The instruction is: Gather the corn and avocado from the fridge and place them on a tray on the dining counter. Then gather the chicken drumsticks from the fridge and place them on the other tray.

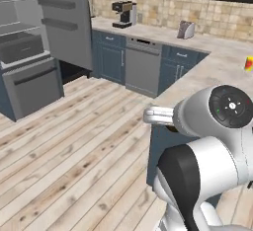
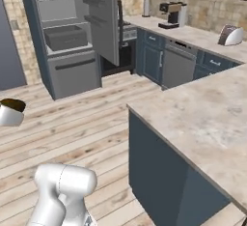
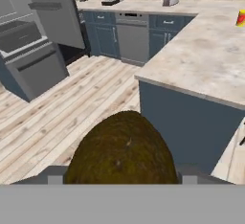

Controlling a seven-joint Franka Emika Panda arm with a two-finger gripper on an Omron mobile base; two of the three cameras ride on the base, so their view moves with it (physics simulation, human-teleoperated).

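Observation:
In the hand view, a rounded brown-green avocado [image 3: 122,151] sits large between my two grey fingertips. My gripper [image 3: 122,179] is shut on it, high above the wooden floor. The fridge [image 1: 29,52] stands at the left with its door [image 1: 64,18] swung open, and it also appears in the right base view [image 2: 67,36]. To the right, the dining counter [image 3: 210,50] runs as a pale stone top on a blue base, with its near corner just ahead of the avocado. The corn, the chicken drumsticks and the trays are out of view.
A yellow and red item [image 1: 248,63] sits at the counter's far right. Along the back counter stand a coffee machine [image 1: 123,14] and a toaster [image 1: 186,29], above a dishwasher [image 1: 142,64]. Wooden floor [image 1: 74,141] lies between the fridge and the counter.

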